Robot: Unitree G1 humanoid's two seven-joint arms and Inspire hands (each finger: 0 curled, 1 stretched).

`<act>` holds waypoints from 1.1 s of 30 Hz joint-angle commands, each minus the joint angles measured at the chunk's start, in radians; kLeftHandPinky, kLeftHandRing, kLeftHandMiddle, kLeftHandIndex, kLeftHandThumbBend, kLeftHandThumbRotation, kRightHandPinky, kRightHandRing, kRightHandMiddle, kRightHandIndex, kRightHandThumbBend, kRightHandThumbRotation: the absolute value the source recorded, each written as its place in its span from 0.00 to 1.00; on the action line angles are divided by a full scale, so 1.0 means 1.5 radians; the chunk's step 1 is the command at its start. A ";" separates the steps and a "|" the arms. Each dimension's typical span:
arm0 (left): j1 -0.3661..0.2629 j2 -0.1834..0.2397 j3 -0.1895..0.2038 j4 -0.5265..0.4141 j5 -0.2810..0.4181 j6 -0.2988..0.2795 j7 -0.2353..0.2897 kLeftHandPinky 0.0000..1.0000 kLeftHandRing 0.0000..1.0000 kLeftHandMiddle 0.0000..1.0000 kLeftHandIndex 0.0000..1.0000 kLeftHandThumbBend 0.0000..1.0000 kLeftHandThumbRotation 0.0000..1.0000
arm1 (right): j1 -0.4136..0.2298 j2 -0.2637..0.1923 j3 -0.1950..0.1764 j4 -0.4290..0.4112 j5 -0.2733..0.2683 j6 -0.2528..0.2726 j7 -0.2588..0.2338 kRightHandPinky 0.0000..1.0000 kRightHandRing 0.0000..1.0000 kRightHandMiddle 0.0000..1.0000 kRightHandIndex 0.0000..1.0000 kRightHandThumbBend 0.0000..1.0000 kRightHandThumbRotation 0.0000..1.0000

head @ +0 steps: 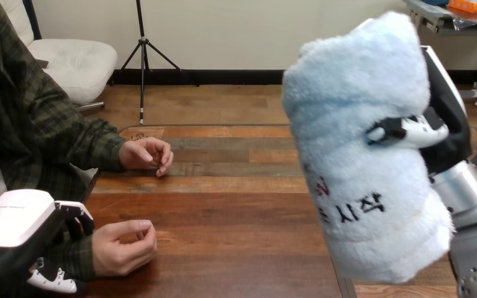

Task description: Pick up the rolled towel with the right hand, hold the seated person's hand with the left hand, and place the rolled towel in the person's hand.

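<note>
A light blue rolled towel (360, 124) with dark print hangs upright and high over the table's right side. My right hand (444, 118) is shut on it, with the thumb across its front and the palm behind. At the bottom left, my left hand (18, 230) is part open beside the person's wrist (77, 257), not holding it. The person's hand nearer me (121, 248) rests on the table, loosely curled and holding nothing.
The person's other hand (146, 155) lies loosely curled on the wooden table (242, 211) further back at the left. Bare tabletop stretches between the two hands and the towel.
</note>
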State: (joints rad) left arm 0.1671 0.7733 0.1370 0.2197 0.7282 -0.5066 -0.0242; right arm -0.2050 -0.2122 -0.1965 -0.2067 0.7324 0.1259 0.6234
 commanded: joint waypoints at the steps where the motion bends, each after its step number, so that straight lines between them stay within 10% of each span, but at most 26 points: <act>1: -0.052 0.024 -0.027 0.043 0.015 -0.035 0.061 0.48 0.52 0.56 0.57 1.00 0.03 | -0.021 -0.017 -0.023 -0.037 0.022 -0.004 0.006 0.09 0.14 0.21 0.22 0.74 0.00; 18: -0.113 0.028 -0.089 0.187 0.058 -0.119 0.223 0.33 0.37 0.42 0.43 0.95 0.00 | -0.019 -0.023 -0.031 -0.053 0.023 -0.018 0.006 0.08 0.15 0.19 0.20 0.79 0.00; 33: -0.141 0.037 -0.126 0.238 0.059 -0.141 0.274 0.30 0.33 0.36 0.38 0.86 0.00 | -0.016 -0.033 -0.042 -0.076 0.044 0.002 -0.002 0.09 0.15 0.18 0.18 0.82 0.00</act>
State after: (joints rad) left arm 0.0198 0.7935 -0.0235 0.5570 0.8088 -0.7102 0.3633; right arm -0.1955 -0.2443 -0.2323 -0.2679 0.7637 0.1252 0.6308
